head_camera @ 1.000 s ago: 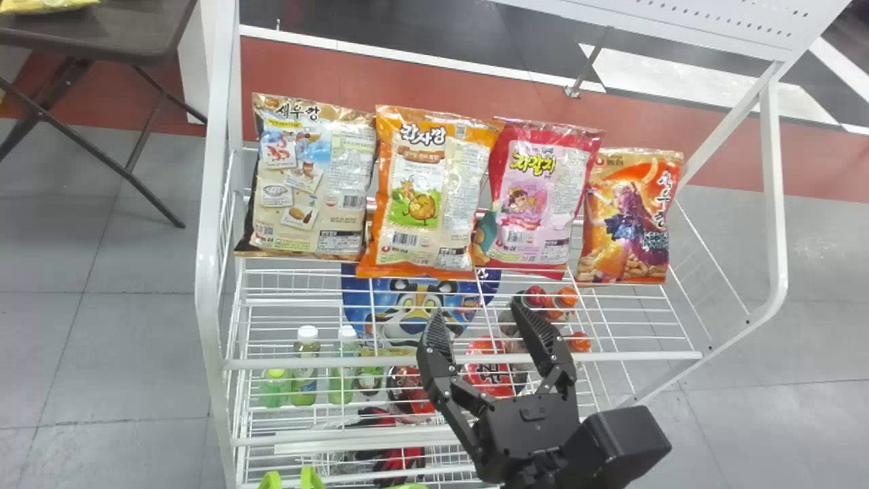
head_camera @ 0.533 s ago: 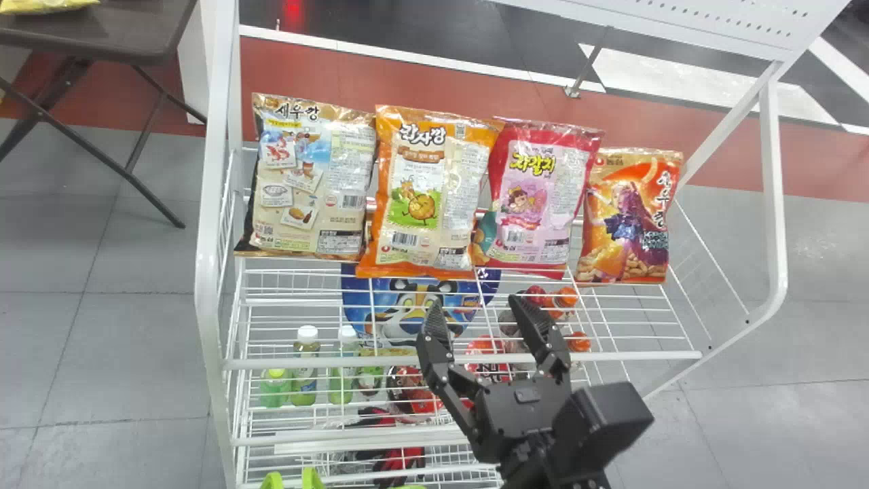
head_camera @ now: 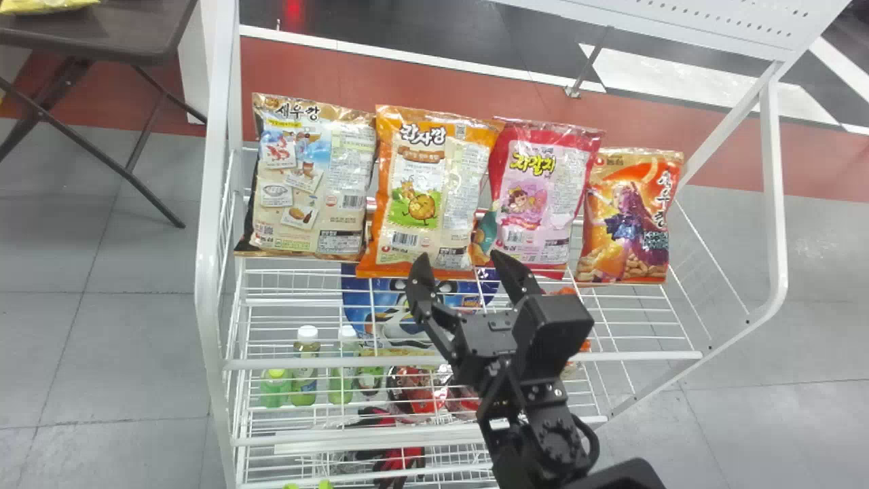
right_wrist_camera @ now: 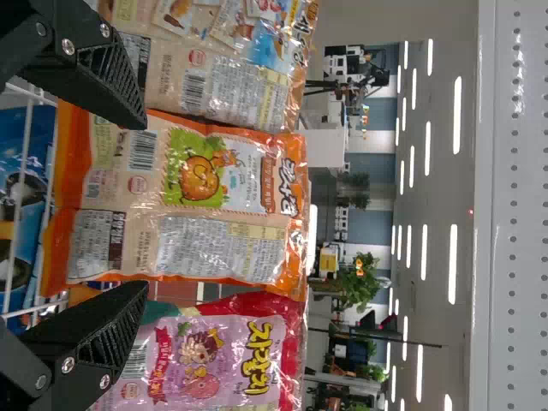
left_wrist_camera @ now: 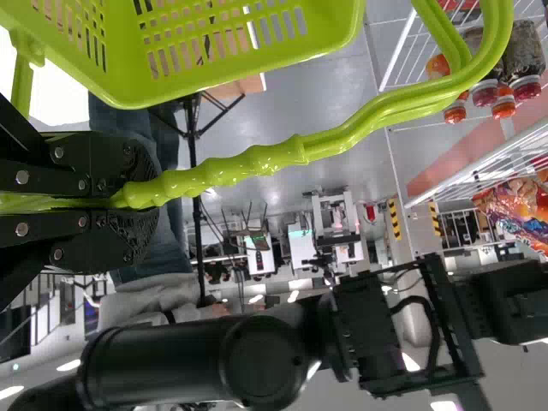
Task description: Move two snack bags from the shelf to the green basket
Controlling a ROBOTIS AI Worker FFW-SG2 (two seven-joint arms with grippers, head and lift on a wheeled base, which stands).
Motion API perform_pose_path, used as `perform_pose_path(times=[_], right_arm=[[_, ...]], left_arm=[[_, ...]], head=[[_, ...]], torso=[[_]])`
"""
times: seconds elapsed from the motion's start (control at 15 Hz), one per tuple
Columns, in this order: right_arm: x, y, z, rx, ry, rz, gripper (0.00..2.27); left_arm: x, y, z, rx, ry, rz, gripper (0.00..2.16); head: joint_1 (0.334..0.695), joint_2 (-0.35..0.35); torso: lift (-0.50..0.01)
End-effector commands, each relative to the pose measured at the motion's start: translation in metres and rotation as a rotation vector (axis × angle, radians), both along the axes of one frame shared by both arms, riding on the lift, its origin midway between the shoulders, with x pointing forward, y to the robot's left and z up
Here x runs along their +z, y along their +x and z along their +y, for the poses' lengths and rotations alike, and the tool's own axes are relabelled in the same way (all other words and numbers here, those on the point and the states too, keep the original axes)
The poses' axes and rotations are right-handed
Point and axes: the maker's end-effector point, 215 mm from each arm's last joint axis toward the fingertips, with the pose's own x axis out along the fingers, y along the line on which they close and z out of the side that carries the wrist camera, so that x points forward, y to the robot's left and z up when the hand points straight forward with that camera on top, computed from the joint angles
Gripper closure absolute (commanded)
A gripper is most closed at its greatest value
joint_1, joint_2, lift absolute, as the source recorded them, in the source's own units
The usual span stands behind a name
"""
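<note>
My right gripper (head_camera: 458, 265) stands open in the head view, just in front of the lower edge of the orange snack bag (head_camera: 428, 197). Left of that bag stands a beige bag (head_camera: 305, 183); to its right are a pink bag (head_camera: 540, 197) and an orange-red bag (head_camera: 631, 217). The right wrist view has the orange bag (right_wrist_camera: 188, 205) between the spread fingers of the right gripper (right_wrist_camera: 133, 205), not gripped. In the left wrist view my left gripper (left_wrist_camera: 141, 193) is shut on the handle of the green basket (left_wrist_camera: 231, 51). The basket's green tips (head_camera: 309, 485) show at the head view's bottom edge.
The white wire shelf (head_camera: 461, 360) has a front rail and side frames around the bags. Bottles (head_camera: 305, 367) and other packs stand on the level below. A dark folding table (head_camera: 95, 34) is at the far left.
My right gripper has moved forward and slightly left, from over the front of the shelf to the orange bag's lower edge, staying open. The basket tips have sunk a little in the head view.
</note>
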Motion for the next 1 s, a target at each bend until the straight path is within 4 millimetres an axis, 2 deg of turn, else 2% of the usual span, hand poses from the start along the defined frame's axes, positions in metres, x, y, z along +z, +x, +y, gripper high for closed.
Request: perform_pose_path(times=[0.0, 0.27, 0.73, 0.87, 0.93], right_arm=[[-0.004, 0.022, -0.001, -0.012, 0.0, 0.006, 0.18], [-0.008, 0.057, 0.004, -0.024, 0.011, 0.006, 0.18], [-0.022, 0.098, 0.001, -0.03, 0.003, 0.04, 0.2], [-0.036, 0.104, 0.002, -0.018, -0.008, 0.084, 0.43], [-0.039, 0.104, 0.003, -0.011, -0.006, 0.093, 0.73]], left_arm=[[-0.003, 0.0, 0.003, -0.008, 0.009, 0.004, 2.15], [-0.007, 0.0, 0.011, -0.008, 0.023, 0.018, 2.15], [-0.011, 0.005, 0.014, -0.01, 0.035, 0.027, 2.15], [-0.011, 0.005, 0.013, -0.011, 0.034, 0.026, 2.15], [-0.011, 0.005, 0.013, -0.012, 0.035, 0.026, 2.15]], head=[[0.695, -0.35], [0.695, -0.35], [0.695, -0.35], [0.695, -0.35], [0.695, -0.35]], torso=[[-0.016], [-0.016], [-0.016], [-0.016], [-0.016]])
